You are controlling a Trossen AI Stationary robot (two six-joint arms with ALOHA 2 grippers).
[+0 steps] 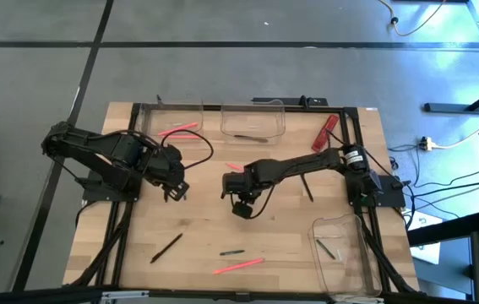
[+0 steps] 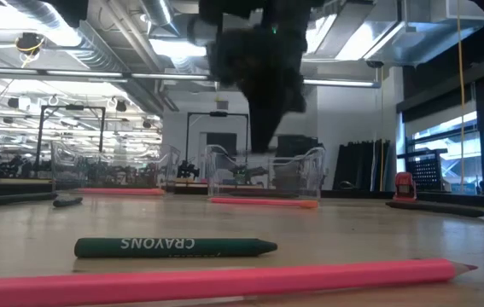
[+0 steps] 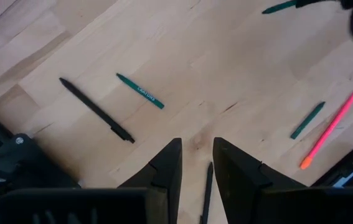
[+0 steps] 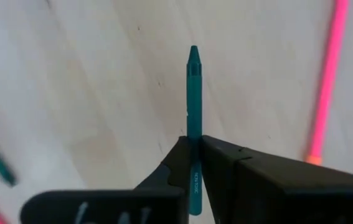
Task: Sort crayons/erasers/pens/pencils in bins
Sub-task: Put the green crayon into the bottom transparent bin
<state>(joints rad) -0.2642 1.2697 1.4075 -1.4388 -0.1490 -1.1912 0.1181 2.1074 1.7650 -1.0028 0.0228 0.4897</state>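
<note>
Left gripper jaws apart above a black pen. Right gripper clamped on a teal crayon, mid-table. Bins hold few items; several pens, pencils remain loose.

"crayons" on green crayon

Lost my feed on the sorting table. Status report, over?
Right gripper shut on a green crayon, mid-table above the wood. Left gripper open, empty, over a black pen. Bins at table edges; nothing in the way.
</note>
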